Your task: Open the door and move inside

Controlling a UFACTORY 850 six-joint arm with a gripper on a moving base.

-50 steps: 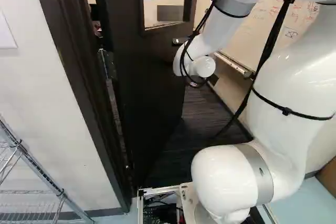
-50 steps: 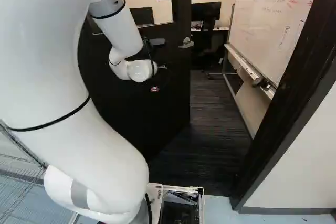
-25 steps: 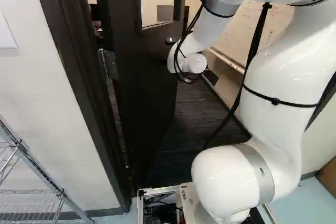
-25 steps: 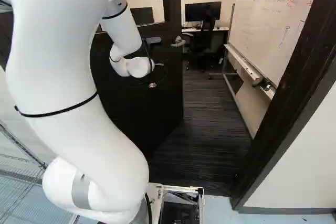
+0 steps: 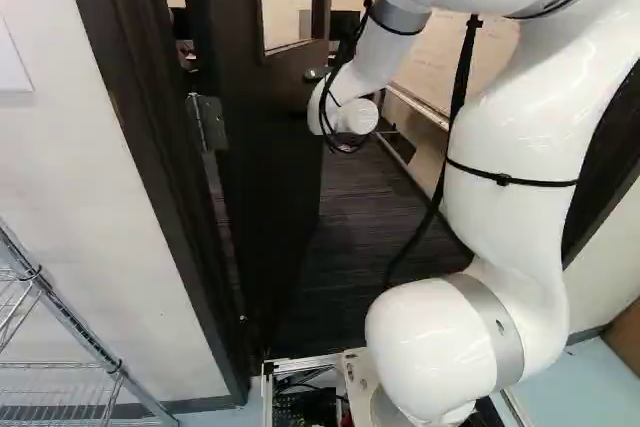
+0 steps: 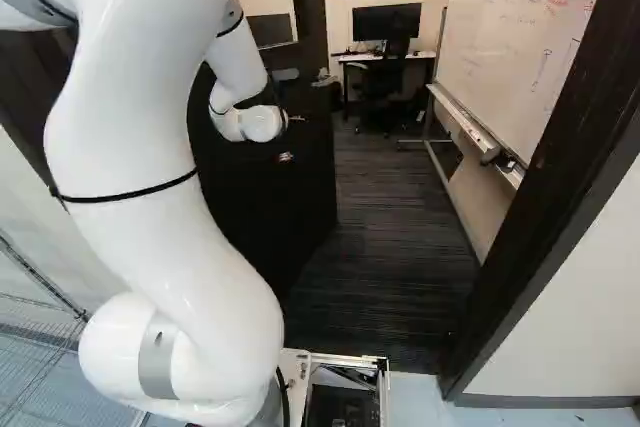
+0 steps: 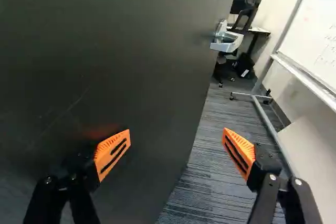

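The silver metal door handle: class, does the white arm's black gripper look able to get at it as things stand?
Probably yes: the black gripper is open and nothing shows between it and the silver handle ahead, near the dark door's free edge, though the gripper must likely advance.

Both base views look ahead and slightly down at the door (image 5: 270,167) from behind the arm (image 5: 515,137) — the left towards the door's hinge side, the right past its free edge. They share the door and the whiteboard (image 6: 520,27) beyond; the wrist view — much nearer — faces the door's surface.
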